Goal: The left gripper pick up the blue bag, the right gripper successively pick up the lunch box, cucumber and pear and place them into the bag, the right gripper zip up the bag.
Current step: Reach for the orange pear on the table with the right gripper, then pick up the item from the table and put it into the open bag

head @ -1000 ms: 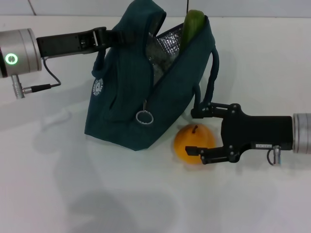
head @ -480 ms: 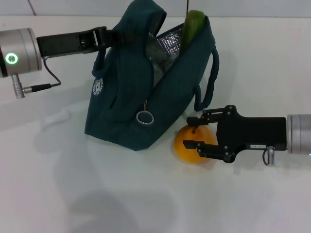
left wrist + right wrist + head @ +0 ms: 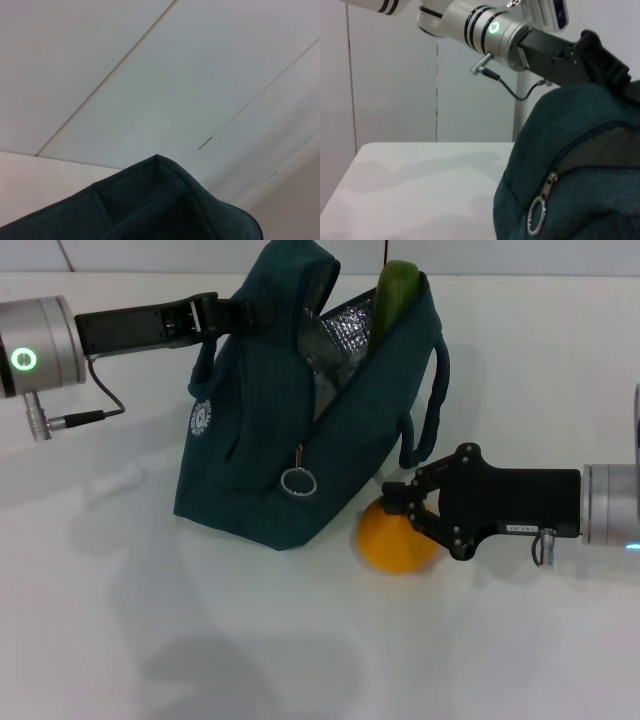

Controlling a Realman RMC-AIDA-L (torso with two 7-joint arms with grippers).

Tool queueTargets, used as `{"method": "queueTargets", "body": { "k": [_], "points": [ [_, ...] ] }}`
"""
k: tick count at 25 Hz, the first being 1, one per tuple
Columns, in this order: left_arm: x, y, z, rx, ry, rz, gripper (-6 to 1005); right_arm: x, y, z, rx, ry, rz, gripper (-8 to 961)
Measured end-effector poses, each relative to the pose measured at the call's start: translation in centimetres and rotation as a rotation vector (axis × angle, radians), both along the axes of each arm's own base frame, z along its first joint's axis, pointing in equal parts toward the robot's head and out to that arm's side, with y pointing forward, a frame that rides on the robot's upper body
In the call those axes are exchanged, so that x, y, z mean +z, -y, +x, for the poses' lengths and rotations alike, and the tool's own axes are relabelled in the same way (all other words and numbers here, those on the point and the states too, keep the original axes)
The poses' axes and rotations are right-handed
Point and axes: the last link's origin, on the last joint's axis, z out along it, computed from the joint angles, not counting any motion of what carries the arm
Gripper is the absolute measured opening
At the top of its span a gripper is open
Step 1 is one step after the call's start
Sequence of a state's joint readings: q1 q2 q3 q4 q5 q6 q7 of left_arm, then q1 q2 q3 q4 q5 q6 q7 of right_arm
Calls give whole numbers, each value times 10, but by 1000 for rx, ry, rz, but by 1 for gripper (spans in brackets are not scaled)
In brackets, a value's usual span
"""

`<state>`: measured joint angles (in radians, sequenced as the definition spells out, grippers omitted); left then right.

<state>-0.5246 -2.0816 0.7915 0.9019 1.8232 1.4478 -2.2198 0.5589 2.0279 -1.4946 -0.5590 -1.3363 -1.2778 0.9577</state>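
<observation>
Between its black fingers, the right gripper (image 3: 402, 508) now has the pear (image 3: 396, 537): a second ago the jaws stood apart just short of the fruit, and they have since slid forward and narrowed onto its top (a lift looks next). Beyond it, the blue bag (image 3: 300, 430) gapes, cucumber (image 3: 392, 295) poking out. Farthest, the left gripper (image 3: 225, 315) stays clamped on a handle.

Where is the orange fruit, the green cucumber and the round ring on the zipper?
pear (image 3: 392, 540), head view, on its orange skin below the right gripper.
cucumber (image 3: 396, 292), head view, on the end sticking out of the bag.
ring zip pull (image 3: 297, 482), head view, on the metal ring's rim.
</observation>
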Motion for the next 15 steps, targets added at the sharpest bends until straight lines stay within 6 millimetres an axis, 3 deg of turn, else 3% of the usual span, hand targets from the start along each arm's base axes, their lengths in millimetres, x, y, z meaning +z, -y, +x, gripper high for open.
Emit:
{"method": "queueTargets", "body": {
  "k": [2, 8, 15],
  "points": [
    [0, 0, 0, 0, 0, 0, 48, 0, 0, -1, 3, -4, 4, 111],
    [1, 0, 0, 1, 6, 3, 48, 8, 0, -7, 16, -58, 5, 24],
    [1, 1, -1, 4, 8, 3, 47, 41, 3, -27, 89, -230, 11, 42]
  ]
}}
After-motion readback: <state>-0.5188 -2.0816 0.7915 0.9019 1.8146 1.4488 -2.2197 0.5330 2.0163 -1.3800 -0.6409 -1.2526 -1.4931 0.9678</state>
